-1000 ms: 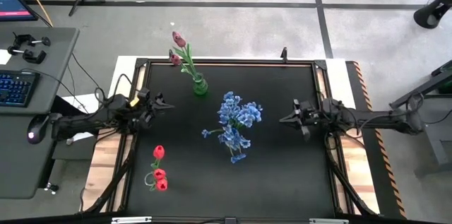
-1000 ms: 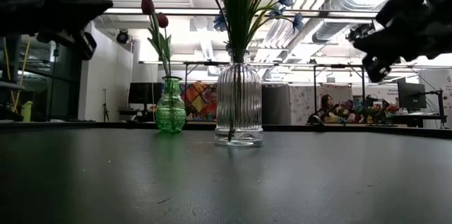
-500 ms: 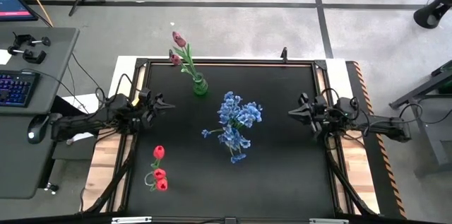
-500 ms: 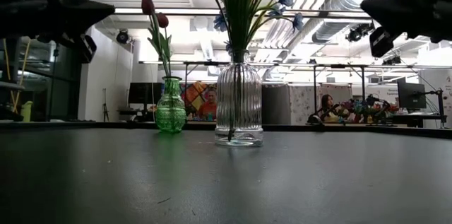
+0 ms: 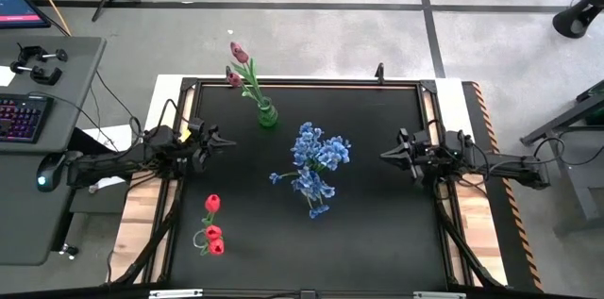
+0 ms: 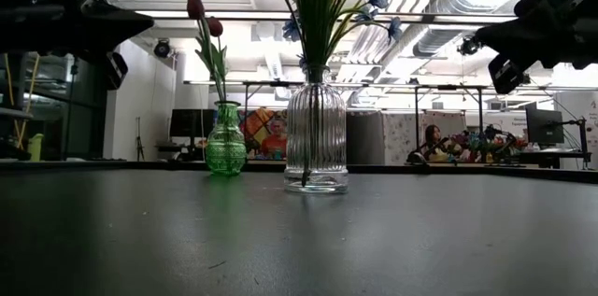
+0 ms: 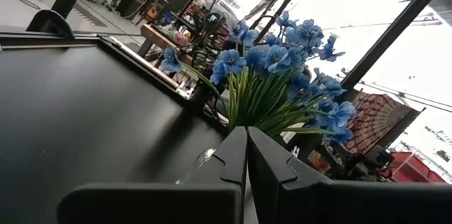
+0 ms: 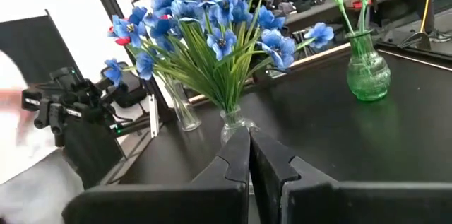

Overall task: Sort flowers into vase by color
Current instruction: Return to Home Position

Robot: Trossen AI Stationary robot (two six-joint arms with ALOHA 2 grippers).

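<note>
Flowers (image 5: 319, 153) look light, crushable; stems (image 6: 316, 25) seem the best hold. Left claw (image 5: 226, 141) and right claw (image 5: 383, 157) hover pressed together.

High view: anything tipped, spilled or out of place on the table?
Nothing stands out. Green vase and ribbed clear vase stand upright; maroon tulips lean toward the table's far edge but sit in the vase. Left pincer and right pincer hang shut at the sides.

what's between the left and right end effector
The blue flowers in their clear vase, shown in the high view; the rest is bare table.
</note>
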